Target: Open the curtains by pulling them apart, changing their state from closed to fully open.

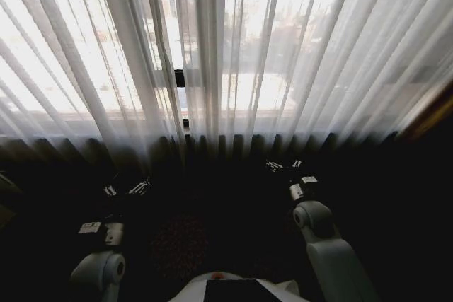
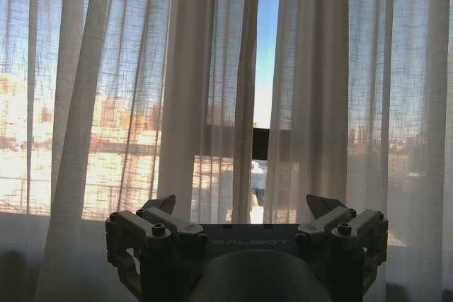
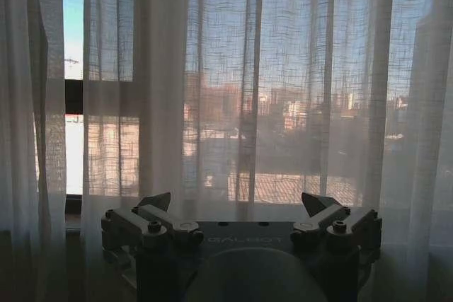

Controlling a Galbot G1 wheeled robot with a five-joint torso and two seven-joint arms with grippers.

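The curtains (image 1: pixel 226 54) are two sheer white pleated panels hanging across the upper half of the head view, nearly closed. A narrow gap (image 1: pixel 179 79) left of centre separates their inner edges, showing dark window frame.

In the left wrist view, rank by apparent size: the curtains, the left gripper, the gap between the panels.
1. The curtains, spanning the frame.
2. The left gripper, open; its nearness to the camera inflates it.
3. The gap, a narrow strip.
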